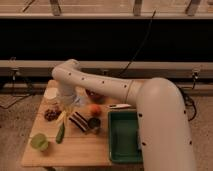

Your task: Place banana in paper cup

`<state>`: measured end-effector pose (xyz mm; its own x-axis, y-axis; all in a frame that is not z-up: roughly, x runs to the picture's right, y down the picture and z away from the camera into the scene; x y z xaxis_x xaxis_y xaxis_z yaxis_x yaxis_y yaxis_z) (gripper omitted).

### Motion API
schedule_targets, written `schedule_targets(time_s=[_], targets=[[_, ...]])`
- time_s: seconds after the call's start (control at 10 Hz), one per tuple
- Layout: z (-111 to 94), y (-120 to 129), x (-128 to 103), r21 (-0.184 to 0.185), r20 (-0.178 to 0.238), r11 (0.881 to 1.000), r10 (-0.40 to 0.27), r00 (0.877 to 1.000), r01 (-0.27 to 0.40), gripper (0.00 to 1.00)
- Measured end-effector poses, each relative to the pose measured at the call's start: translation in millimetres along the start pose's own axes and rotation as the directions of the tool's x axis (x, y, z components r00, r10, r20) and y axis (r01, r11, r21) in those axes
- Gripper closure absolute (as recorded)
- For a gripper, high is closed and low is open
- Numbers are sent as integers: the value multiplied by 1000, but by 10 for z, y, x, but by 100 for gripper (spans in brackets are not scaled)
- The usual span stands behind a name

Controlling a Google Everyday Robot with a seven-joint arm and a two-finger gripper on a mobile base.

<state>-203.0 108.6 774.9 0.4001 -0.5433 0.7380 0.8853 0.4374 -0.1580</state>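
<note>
My gripper's fingers are slim and pale yellow, above the wooden table [75, 150], left of centre. The paper cup [51, 94] is short, wide and white, and stands near the table's back left edge. My arm reaches in from the right, bends above the table's back edge and comes down. My gripper [68, 104] hangs between the paper cup and the cucumber, well above the table.
A dark green cucumber [60, 134] lies below my gripper's fingers. A light green cup [40, 141] stands front left, with a dark pile [51, 114] behind it. An orange [95, 109], a striped dark object [79, 121], a metal cup [94, 123] and a green tray [124, 137] lie to the right.
</note>
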Motion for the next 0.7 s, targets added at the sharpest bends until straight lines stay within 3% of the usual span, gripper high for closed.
schedule_targets(time_s=[0.5,0.7], targets=[[-460,-193,567,107,-54,993,53,997,-47,100],[-456,-326,682,134,-60,990,61,996,-52,100]])
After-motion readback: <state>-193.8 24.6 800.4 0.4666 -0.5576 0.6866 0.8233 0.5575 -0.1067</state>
